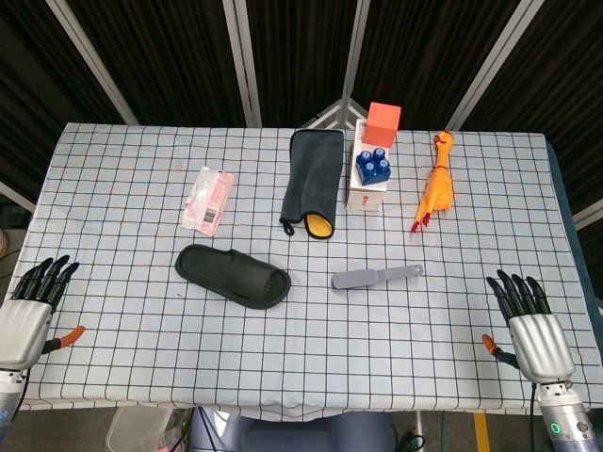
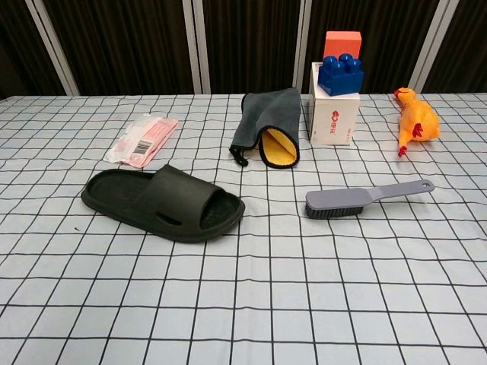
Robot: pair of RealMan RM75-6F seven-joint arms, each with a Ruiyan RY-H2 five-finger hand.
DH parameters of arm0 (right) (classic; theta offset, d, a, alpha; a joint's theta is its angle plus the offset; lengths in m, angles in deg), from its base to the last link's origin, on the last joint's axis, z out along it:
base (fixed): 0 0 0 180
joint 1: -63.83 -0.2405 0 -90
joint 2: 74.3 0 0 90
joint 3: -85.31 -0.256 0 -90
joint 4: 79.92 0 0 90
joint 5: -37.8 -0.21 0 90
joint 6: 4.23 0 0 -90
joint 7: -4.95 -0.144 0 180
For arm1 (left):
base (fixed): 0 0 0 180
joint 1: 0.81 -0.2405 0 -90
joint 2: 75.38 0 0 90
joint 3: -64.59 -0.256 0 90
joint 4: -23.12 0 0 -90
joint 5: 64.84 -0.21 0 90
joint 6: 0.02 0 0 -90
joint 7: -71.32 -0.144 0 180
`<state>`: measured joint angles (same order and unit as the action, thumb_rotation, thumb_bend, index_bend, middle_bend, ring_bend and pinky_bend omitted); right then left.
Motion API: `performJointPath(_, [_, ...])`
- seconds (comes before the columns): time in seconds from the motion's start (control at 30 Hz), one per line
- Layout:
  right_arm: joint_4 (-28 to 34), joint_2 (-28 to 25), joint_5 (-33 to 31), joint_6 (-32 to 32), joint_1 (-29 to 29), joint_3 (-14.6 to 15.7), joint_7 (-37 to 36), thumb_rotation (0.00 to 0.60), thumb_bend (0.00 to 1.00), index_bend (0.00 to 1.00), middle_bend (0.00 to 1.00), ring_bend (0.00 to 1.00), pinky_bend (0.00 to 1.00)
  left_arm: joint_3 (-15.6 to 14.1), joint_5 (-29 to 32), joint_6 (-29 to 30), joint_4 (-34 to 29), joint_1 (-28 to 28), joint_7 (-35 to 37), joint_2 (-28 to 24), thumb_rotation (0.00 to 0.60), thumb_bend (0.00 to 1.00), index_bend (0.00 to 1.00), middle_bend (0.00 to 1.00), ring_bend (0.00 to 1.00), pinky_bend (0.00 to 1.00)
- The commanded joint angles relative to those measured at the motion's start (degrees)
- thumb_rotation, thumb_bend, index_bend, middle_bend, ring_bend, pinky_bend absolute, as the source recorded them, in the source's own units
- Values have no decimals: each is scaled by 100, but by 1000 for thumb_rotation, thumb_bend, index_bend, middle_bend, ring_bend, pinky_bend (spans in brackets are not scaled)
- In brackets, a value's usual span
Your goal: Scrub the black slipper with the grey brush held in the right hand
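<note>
Black slipper [image 1: 233, 275] lies sole-down mid-counter, toe opening toward the grey brush [image 1: 375, 277], which rests bristles-down just to its right, handle angled toward the right hand [image 1: 533, 326], so an easy reach. Both that hand and the left hand [image 1: 28, 306] sit at the near counter [image 1: 122, 179] edge, fingers spread, holding nothing.

One slipper [image 1: 232, 275]; one brush [image 1: 374, 277]; one cloth [image 1: 314, 181]; two hands [image 1: 30, 306].
</note>
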<state>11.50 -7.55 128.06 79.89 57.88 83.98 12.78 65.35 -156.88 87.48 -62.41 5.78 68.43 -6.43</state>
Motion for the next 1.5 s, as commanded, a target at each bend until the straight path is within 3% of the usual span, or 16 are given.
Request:
performJointPath(0.03, [17,-10,-14,-23,-9,-6,-11,562,287,0,0,0,0,-7,-5,-7,-3,3,-5,-2,600,69,0,22,24,116])
performJointPath(0.37, [-54,103,239,-237,-227,22,-74,592,287,0,0,0,0,20,-116,167,39,-8,138,13,600,69,0,24,24,116])
performJointPath(0.7, [-40,379,193,-1740,-1281,-219,673,598,287,82,92,0,42,67,-137,265,206,-9,69,97,600,84,0,27,24,116])
performJointPath(0.97, [24,678,-338,-2566,-1878,-544,1077,599,286,211,185,52,82,74,-132,312,192,-25,156,70,600,84,0,29,24,116])
performJointPath(1.17, [-305,1005,-821,-3129,-2379,-839,1312,599,301,287,240,105,112,112,-25,293,213,-39,72,89,600,84,0,33,24,116])
performJointPath(1.5, [-483,1283,-1322,-3595,-2914,-1028,1726,600,308,288,241,113,112,219,274,183,209,-47,-127,117,600,85,0,39,24,116])
